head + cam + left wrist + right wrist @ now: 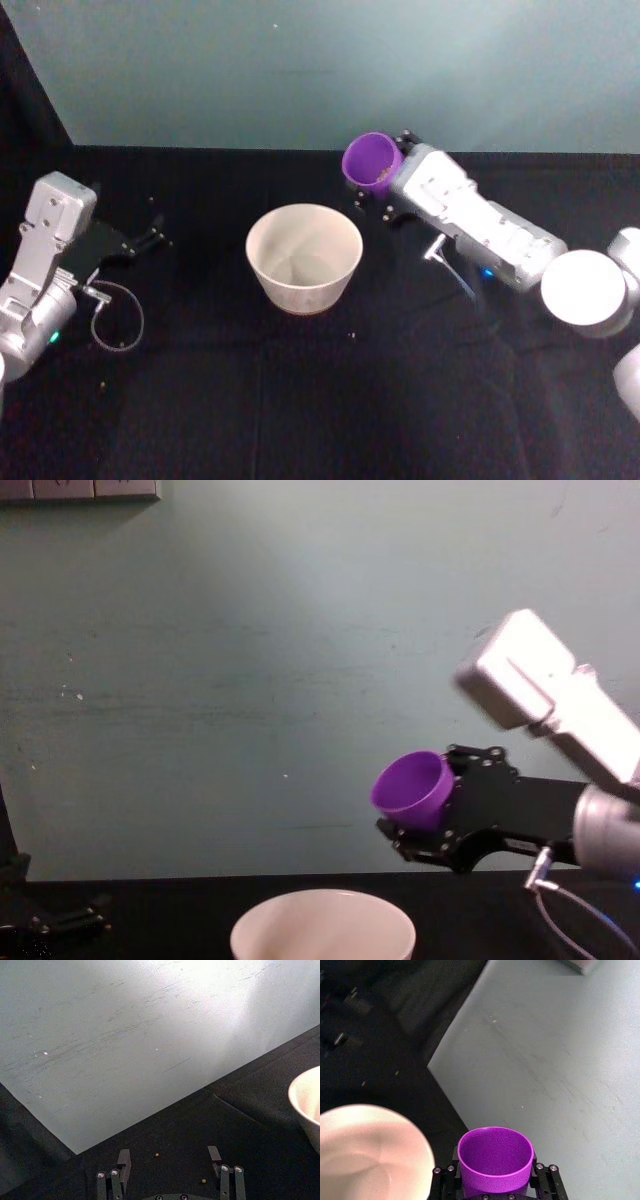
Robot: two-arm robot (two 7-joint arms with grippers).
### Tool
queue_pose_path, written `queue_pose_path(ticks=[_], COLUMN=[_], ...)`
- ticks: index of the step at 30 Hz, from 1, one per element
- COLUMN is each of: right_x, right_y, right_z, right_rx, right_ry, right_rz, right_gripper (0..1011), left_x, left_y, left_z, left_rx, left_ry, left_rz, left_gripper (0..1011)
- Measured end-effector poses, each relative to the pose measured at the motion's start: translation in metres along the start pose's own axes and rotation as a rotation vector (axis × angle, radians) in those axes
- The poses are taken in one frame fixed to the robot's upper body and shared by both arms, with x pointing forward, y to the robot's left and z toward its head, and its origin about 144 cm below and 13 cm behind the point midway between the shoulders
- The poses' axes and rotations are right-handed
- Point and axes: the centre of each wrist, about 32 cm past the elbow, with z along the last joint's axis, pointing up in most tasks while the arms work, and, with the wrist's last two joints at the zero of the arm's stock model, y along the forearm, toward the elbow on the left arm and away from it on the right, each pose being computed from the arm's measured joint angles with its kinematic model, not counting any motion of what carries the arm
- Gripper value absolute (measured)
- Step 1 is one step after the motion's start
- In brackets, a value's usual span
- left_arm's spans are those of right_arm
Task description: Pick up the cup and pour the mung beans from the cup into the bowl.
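Table (pixel 300 400) before me: black cloth over whole top, faint crease lines across near part. White bowl (pixel 304 257) upright at middle, standing straight on cloth. Few loose beans (pixel 156 1154) on cloth, well apart: two on my left side, one speck near bowl's near right. Thin cable loop (pixel 118 320) low at left; cannot tell if touching cloth.
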Motion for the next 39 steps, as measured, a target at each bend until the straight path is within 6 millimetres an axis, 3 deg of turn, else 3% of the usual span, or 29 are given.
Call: queue_pose_path(ticks=[20, 39], right_x=[-0.009, -0.02], right_y=[0.034, 0.04], right_z=[0.037, 0.061], right_rx=[-0.115, -0.159], right_ry=[-0.51, -0.787], right_rz=[0.165, 0.224], right_gripper=[729, 729], left_x=[0.0, 0.0], left_y=[0.0, 0.0], left_z=[0.0, 0.0], left_rx=[0.0, 0.0], left_ry=[0.0, 0.0], left_rz=[0.0, 0.0], left_gripper=[1000, 1000])
